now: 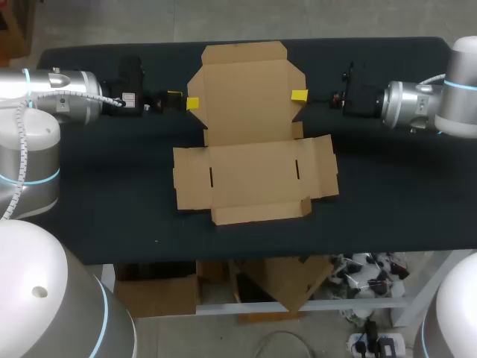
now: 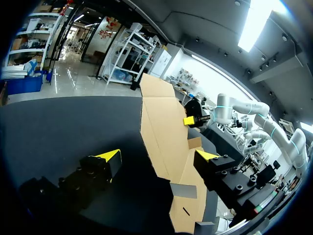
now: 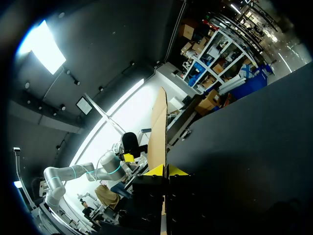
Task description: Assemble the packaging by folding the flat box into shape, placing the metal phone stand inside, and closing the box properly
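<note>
One flat cardboard box (image 1: 253, 149) lies on the table (image 1: 112, 209) between two grippers. The left gripper (image 2: 157, 156) gapes wide around one edge, and the right gripper (image 3: 167, 170) pinches the opposite edge.

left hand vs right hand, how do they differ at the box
The left hand is open wide, with the box in the gap; the right hand is shut on the box's edge. The left hand is at the box's left side, the right hand at its right. Both have yellow tips.

L arm (image 1: 67, 93) jaws apart, R arm (image 1: 417, 101) jaws pinched close
</note>
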`<state>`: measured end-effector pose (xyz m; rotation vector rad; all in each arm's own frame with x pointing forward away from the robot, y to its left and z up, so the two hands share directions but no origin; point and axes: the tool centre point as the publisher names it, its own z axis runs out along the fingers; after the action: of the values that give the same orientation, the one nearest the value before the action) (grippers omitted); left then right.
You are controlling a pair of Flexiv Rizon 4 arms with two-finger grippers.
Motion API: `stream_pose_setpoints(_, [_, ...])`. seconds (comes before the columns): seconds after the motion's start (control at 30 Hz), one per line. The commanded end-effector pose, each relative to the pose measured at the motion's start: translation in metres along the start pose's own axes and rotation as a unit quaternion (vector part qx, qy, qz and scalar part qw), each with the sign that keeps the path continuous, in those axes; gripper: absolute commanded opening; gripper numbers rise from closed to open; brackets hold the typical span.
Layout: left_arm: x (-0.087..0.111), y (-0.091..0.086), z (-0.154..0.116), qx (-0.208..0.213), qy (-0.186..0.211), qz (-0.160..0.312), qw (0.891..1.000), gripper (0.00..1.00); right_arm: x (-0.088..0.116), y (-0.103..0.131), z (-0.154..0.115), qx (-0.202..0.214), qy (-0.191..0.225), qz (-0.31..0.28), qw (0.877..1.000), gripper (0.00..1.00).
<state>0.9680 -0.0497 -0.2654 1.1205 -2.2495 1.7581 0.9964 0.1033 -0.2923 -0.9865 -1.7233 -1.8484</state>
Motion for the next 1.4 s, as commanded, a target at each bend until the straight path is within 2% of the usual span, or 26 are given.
stream_pose_setpoints(0.03, [-0.006, -0.004, 0.010, 0.000, 0.023, -0.001, 1.000, 1.00, -0.004, 0.002, 0.002, -0.001, 0.012, -0.005, 1.000, 0.00])
stream_pose_setpoints(0.3, [0.002, -0.009, 0.024, 0.003, 0.065, 0.009, 0.998, 1.00, 0.000, 0.006, 0.006, -0.003, 0.024, -0.016, 1.000, 0.00])
stream_pose_setpoints(0.73, [0.019, -0.010, 0.044, 0.004, 0.108, 0.019, 0.994, 0.98, 0.004, 0.009, 0.010, -0.010, 0.042, -0.033, 0.998, 0.00])
stream_pose_setpoints(1.13, [0.029, -0.011, 0.057, 0.001, 0.131, 0.026, 0.991, 0.70, 0.006, 0.014, 0.017, -0.010, 0.058, -0.043, 0.997, 0.00])
stream_pose_setpoints(1.23, [0.031, -0.011, 0.059, 0.001, 0.135, 0.026, 0.991, 0.58, 0.007, 0.014, 0.018, -0.010, 0.060, -0.044, 0.997, 0.00])
stream_pose_setpoints(1.4, [0.032, -0.010, 0.061, 0.000, 0.138, 0.026, 0.990, 0.51, 0.008, 0.015, 0.019, -0.010, 0.062, -0.045, 0.997, 0.00])
